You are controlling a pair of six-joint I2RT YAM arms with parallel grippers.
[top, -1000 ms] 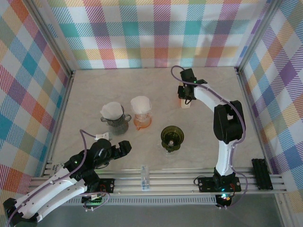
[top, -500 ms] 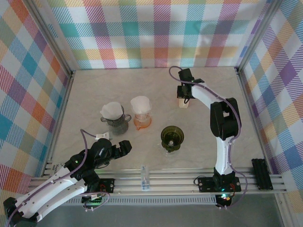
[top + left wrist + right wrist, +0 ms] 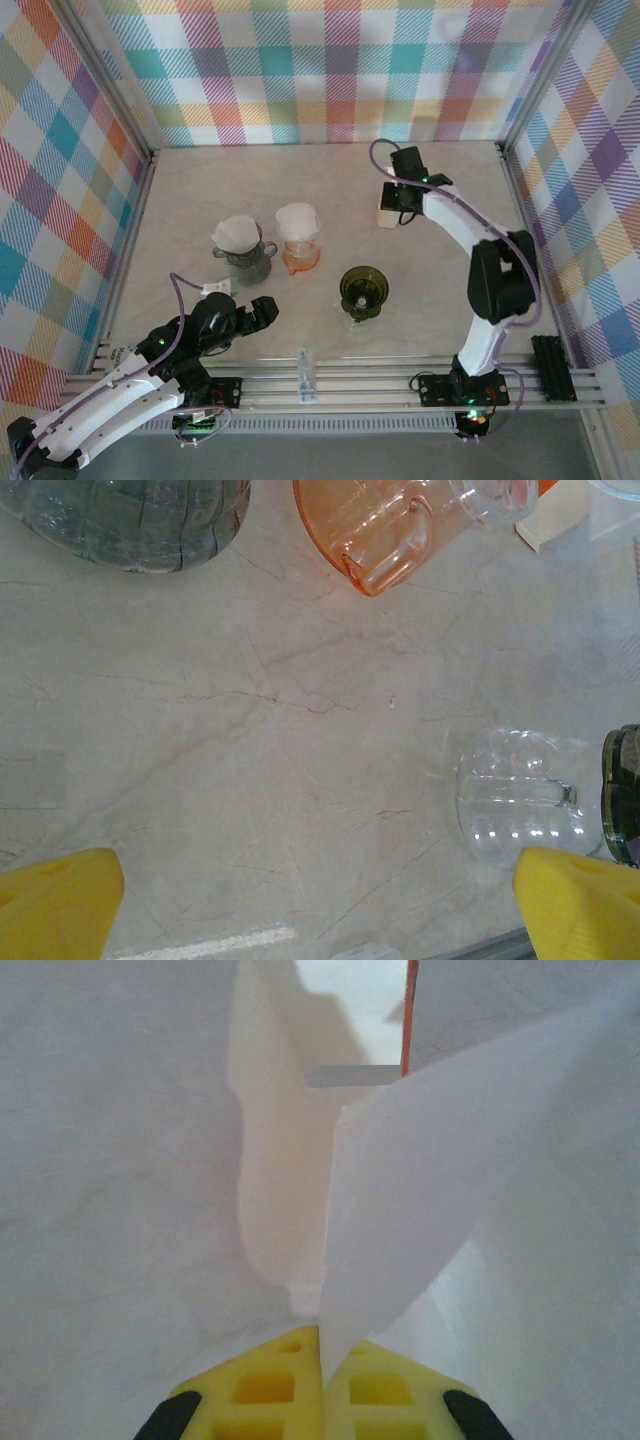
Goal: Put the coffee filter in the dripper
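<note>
We are pinching a coffee filter (image 3: pixel 450 1210) with the right gripper (image 3: pixel 322 1355), jaws clenched, the left gripper (image 3: pixel 320 900) hanging released and the green dripper (image 3: pixel 363 288) sitting empty.

My left wrist feed crops the left fingers (image 3: pixel 60 900) at the bottom corners. The top edge cuts the grey dripper (image 3: pixel 120 520) and orange dripper (image 3: pixel 380 530), and the right edge cuts the green dripper (image 3: pixel 625 795). On the right wrist feed the coffee filter (image 3: pixel 450 1210) runs off the right edge and covers part of an orange strip (image 3: pixel 407 1020). The right fingers (image 3: pixel 260 1390) are clipped below. Overhead, I can't identify a small clear object (image 3: pixel 305 372).
</note>
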